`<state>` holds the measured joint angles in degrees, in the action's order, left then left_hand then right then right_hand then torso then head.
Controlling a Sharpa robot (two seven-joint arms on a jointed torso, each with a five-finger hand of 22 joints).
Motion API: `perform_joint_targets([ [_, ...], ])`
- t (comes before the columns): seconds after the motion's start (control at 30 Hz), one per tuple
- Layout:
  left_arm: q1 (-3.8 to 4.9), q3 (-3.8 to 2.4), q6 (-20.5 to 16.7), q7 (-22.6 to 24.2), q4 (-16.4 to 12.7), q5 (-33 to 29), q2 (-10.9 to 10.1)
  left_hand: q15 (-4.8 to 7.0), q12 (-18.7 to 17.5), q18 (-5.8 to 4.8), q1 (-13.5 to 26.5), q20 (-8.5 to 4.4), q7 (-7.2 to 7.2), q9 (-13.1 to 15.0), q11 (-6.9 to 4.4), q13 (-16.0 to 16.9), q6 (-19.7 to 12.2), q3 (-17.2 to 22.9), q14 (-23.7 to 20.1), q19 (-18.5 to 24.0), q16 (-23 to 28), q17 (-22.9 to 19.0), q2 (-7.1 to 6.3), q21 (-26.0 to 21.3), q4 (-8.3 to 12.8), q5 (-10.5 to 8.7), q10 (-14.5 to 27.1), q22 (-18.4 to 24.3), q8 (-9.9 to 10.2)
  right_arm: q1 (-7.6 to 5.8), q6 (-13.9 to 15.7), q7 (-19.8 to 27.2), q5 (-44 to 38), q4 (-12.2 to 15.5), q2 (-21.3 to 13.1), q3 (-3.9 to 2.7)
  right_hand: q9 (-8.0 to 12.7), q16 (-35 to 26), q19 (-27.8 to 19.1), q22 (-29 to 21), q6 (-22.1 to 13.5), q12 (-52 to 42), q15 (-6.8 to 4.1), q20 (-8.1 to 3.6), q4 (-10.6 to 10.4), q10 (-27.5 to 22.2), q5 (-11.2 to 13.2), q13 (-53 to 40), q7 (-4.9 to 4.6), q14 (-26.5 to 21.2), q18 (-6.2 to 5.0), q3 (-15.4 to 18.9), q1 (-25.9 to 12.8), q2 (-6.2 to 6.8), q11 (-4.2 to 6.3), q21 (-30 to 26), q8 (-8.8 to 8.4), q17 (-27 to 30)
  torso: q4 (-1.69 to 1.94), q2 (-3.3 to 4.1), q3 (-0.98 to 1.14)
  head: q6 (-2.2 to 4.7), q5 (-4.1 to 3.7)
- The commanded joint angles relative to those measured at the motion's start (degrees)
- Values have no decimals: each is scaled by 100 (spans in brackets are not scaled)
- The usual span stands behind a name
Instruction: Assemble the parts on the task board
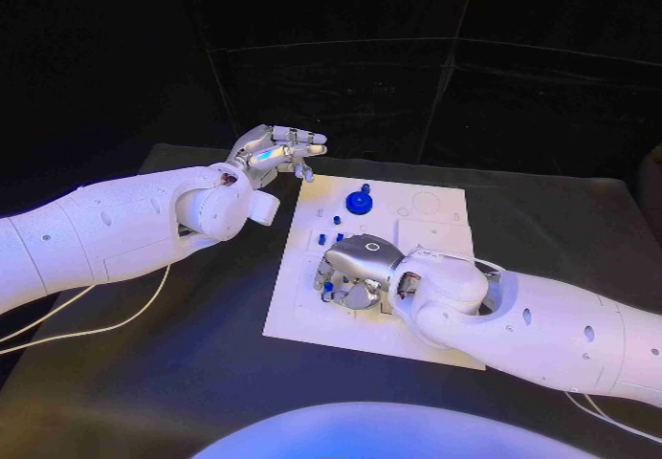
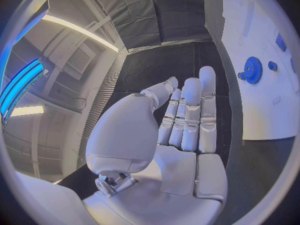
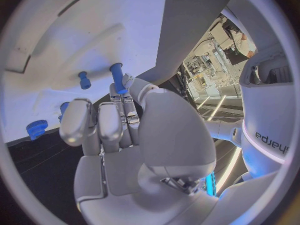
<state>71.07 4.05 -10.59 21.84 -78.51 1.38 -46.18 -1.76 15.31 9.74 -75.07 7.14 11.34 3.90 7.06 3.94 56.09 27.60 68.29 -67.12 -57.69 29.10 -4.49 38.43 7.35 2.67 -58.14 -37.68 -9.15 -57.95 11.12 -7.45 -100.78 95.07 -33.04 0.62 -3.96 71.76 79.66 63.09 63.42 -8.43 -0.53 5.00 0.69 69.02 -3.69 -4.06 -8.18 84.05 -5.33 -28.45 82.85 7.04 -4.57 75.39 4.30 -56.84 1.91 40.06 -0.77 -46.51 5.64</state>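
The white task board (image 1: pixel 430 222) lies in the middle of the black table. A blue gear (image 1: pixel 359 202) stands near its far edge, also seen from the left wrist (image 2: pixel 252 69). Small blue pegs (image 1: pixel 336 236) stand just nearer. My right hand (image 1: pixel 362 273) is down on the board's left half with its fingers curled. In the right wrist view it (image 3: pixel 125 115) pinches a blue peg (image 3: pixel 117 78) between thumb and fingertip, over the board (image 3: pixel 75 35). My left hand (image 1: pixel 283 148) hovers off the board's far left corner, its fingers (image 2: pixel 190 112) straight and holding nothing.
Another blue peg (image 3: pixel 83 80) and a blue round cap (image 3: pixel 36 129) sit on the board close to my right hand. White cables (image 1: pixel 83 325) trail over the table at the left. Recessed outlines (image 1: pixel 428 204) mark the board's far right part.
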Motion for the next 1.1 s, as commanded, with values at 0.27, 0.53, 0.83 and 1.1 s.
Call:
perform_joint_targets([
  [0.27,10,-5,66,16,-7,-15,-2,3,36,71,-42,0,-3,-2,9,-4,-51,0,-29,44,5,-5,29,-31,32,28,39,6,-37,4,-137,26,-206,19,18,113,34,9,-34,-67,-252,198,45,50,-86,-198,-185,44,-107,63,5,167,-358,261,-51,-15,-86,65,-3,-1,0,5,-2],
  [0.53,10,-5,63,12,-9,-15,-16,3,44,72,-49,1,-3,-2,9,-4,-54,1,-32,47,1,-10,33,-30,37,28,45,5,-40,4,226,-101,-191,1,0,123,24,24,-90,-206,-495,390,124,133,-172,-608,-207,45,-170,50,-25,499,-586,375,-152,-94,-71,71,2,-1,0,15,-17],
  [0.83,10,-5,76,6,-1,-15,-15,4,50,73,-60,0,-4,-2,7,-3,-55,5,-34,48,-2,-14,37,-29,45,28,49,4,-43,5,826,-35,-95,47,-65,125,23,-52,-176,-445,-720,387,159,174,-195,-977,-257,37,-188,0,-69,979,-569,295,-192,-240,-73,234,-7,-2,6,40,-46],
  [1.1,9,-4,88,-1,6,-15,-16,4,50,73,-60,0,-4,-2,7,-3,-55,5,-34,48,-2,-14,37,-29,45,28,49,4,-43,2,1352,162,340,386,-534,118,14,-75,-226,-623,-898,254,147,168,-229,-1106,-295,23,-161,-10,-99,1412,-478,219,-171,-355,-57,284,-16,-15,1,108,-155],
])
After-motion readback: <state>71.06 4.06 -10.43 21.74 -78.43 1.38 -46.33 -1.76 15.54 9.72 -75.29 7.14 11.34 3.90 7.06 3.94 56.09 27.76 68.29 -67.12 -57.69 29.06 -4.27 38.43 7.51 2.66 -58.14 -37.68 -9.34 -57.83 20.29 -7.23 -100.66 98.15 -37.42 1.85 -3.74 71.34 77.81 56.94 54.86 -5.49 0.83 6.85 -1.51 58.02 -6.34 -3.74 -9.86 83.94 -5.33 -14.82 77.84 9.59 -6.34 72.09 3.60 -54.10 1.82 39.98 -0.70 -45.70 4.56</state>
